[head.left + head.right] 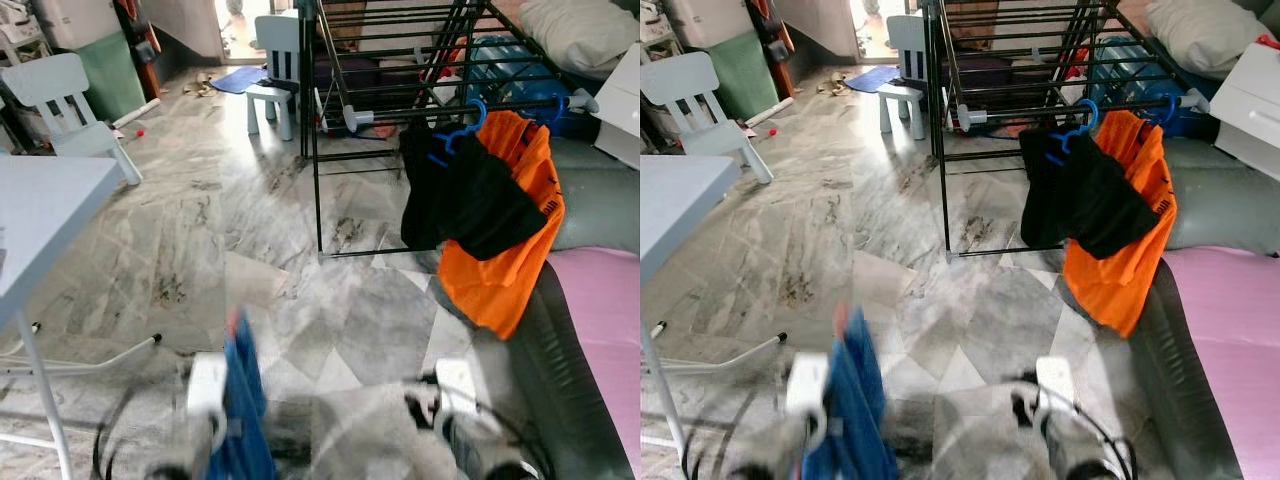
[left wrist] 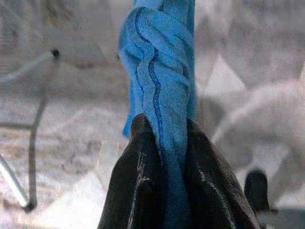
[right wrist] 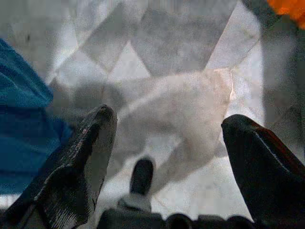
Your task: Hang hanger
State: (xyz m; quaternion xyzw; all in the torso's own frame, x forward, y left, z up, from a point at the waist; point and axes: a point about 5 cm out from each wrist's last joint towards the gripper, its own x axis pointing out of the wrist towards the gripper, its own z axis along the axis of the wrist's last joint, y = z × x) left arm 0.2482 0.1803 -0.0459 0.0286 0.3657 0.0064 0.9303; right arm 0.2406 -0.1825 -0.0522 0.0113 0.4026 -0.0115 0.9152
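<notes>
While the left gripper (image 2: 167, 157) pinches blue cloth (image 2: 159, 86), seemingly hangerless, the right gripper (image 3: 167, 143) gapes over bare floor (image 1: 300, 250).

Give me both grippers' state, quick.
Left gripper: shut on the bunched blue fabric garment.
Right gripper: open, holding nothing, over the grey marble floor.

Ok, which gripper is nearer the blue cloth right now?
Left. The left gripper has its jaws shut on the blue cloth. The right gripper is off to the cloth's right, jaws open and holding nothing.
</notes>
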